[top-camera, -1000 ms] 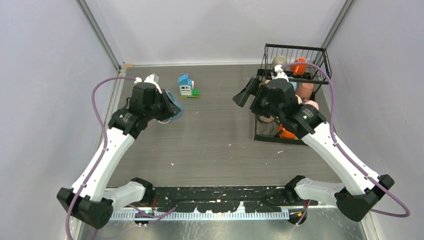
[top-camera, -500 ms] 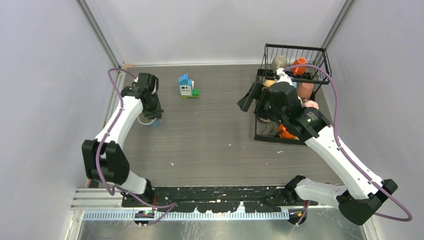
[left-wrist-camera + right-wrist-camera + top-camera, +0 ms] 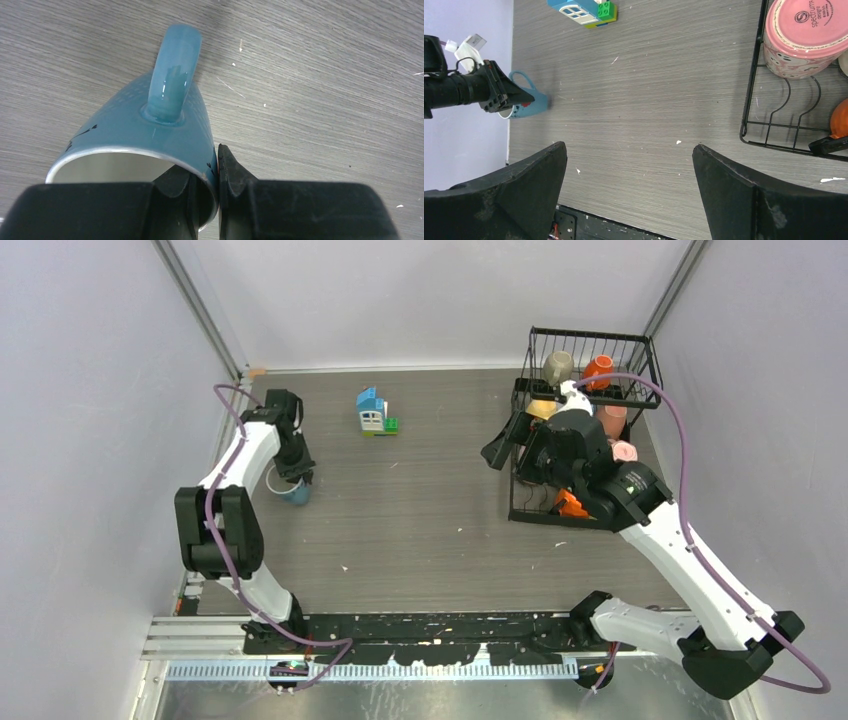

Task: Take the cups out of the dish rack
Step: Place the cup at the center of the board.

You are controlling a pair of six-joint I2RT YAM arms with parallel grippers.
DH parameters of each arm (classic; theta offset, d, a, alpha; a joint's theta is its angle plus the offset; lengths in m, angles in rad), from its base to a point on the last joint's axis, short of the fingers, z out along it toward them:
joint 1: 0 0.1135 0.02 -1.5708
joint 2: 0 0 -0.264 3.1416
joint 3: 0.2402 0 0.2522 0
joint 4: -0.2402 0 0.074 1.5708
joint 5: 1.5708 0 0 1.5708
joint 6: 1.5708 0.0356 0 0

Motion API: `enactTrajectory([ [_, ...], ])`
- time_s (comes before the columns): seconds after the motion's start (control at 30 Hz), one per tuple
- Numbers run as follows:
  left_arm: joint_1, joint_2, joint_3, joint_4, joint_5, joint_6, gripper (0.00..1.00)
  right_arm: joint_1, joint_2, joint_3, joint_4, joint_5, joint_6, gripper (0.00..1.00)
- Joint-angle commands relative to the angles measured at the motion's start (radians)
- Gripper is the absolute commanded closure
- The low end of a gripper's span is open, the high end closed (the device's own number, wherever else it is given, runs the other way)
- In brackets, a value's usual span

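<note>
Left wrist view showed my left gripper [image 3: 218, 172] clamped on the rim wall of a glossy teal-blue ceramic mug [image 3: 150, 132], one finger inside and one outside, its loop handle pointing away. Small black marks near the rim were too cut off to read. That mug was low at the left edge of the grey wood-grain table [image 3: 325, 75]; I could not tell whether it touched.

My right gripper [image 3: 628, 150] hung spread wide, holding nothing, just left of the black wire dish rack [image 3: 769, 143]. Inside the rack lay a pink ceramic mug [image 3: 809, 35], base toward me, printed "spectrum designz". Farther off stood a small blue, white and green toy block house [image 3: 581, 10].
</note>
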Motion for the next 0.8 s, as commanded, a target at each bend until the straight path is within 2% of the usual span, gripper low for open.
enactTrajectory([
  [0.0, 0.038, 0.008, 0.021, 0.055, 0.013, 0.014, 1.00, 0.001, -0.035, -0.010, 0.005, 0.012, -0.026, 0.00],
  [0.43, 0.060, 0.060, 0.018, 0.088, 0.015, -0.017, 0.99, 0.002, -0.054, -0.038, 0.007, 0.022, -0.035, 0.00],
  [0.57, 0.061, 0.064, 0.018, 0.092, 0.017, -0.022, 0.93, 0.002, -0.051, -0.039, 0.006, 0.022, -0.034, 0.00],
  [0.77, 0.063, 0.058, 0.018, 0.101, 0.006, -0.021, 0.78, 0.001, -0.053, -0.039, 0.002, 0.028, -0.036, 0.00],
])
